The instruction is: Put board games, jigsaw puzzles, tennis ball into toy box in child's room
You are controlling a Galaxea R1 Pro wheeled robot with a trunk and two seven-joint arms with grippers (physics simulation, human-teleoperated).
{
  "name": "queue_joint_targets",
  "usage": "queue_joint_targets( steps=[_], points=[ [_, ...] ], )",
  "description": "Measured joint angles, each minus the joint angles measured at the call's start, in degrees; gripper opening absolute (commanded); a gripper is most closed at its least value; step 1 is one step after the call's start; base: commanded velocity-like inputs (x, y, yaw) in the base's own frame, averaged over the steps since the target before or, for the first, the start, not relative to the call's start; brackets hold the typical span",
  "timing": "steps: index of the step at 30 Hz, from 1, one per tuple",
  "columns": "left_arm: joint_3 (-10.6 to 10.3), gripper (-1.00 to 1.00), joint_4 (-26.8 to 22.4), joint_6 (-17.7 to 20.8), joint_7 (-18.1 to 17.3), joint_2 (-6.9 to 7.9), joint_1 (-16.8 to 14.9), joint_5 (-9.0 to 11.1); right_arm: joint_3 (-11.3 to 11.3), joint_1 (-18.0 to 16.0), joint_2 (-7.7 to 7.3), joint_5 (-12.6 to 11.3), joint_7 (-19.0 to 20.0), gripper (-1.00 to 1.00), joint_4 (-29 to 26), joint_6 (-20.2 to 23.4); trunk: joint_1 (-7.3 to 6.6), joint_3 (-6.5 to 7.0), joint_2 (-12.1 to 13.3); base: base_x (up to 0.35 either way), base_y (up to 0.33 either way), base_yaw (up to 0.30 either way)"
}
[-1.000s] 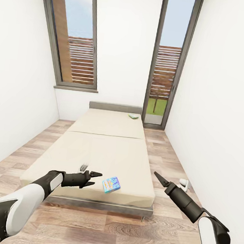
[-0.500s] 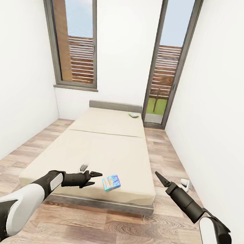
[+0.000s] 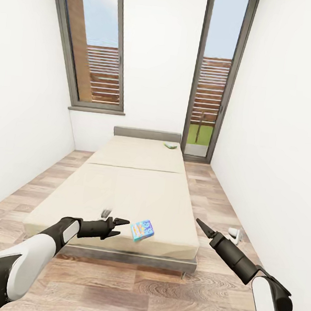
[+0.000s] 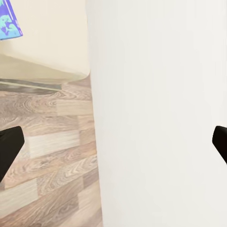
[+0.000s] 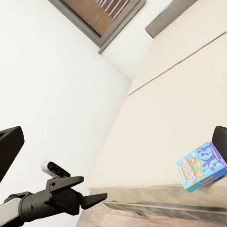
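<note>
- The blue game (image 3: 142,230) lay on the near end of the bed (image 3: 137,192), close to the foot edge and a little right of the mattress's middle, tilted so its corners pointed across the bed and not square to the edge.
- The left end effector (image 3: 120,227) hung just beside that box on its left, at about the same height in the head view, fingertips aimed past it toward the wall; the box lay off its pointing line.
- Its 2 fingers stood parted, with nothing between them.
- The right end effector (image 3: 200,226) hovered off the bed's right corner over the floor, farther from the box than the left; its fingers looked pressed to 1 point in the head view, but the wrist view showed tips at both edges, so its state could not be told.
- In the right wrist view the blue game (image 5: 202,167) sat near the mattress edge, with the left end effector (image 5: 92,197) to the left of it.
- A 2nd game (image 3: 170,146) lay far off at the head end, right side, near the headboard.
- Judged from this, the left arm was the nearer one, and a short forward reach would meet the box.
</note>
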Motion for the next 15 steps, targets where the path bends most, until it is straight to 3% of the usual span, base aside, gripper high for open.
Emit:
queue_joint_targets(
  steps=[15],
  points=[
    [0.0,1.00,0.0,0.0,-0.2,0.31,0.0,0.0,0.2,0.0,0.07,0.0,-0.1,1.00,0.5,0.0,3.30,-2.69,-6.0,0.000,0.000,0.000]
  ],
)
